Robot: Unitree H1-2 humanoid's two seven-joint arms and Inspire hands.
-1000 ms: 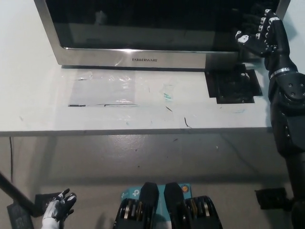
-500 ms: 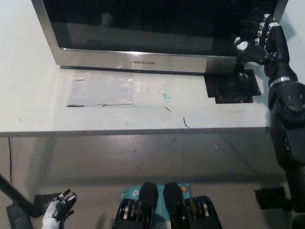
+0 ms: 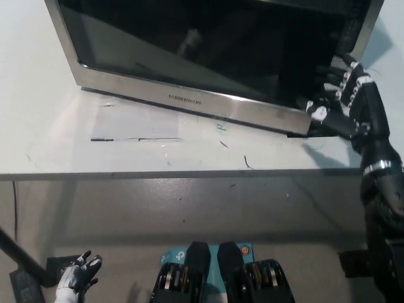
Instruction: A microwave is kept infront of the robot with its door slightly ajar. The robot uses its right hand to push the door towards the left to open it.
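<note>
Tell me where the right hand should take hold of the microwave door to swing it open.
Hold the microwave door at its free right edge, coming from behind on the right, where the right hand now sits. The door is angled out on that side, hinged at the left.

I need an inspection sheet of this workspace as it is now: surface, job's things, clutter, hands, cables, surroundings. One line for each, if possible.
Surface: white table, with scuffs, pen marks and a clear taped patch.
Job's things: microwave at the table's back; its door stands swung out at the right end, angled across the table.
Clutter: nothing seen.
Hands: black right hand at the door's right edge, fingers spread against it, gripping nothing; white left hand rests low at the lower left, fingers apart.
Cables: a thin dark cable hangs under the table's left edge.
Surroundings: grey floor; dark objects beside the left hand.
</note>
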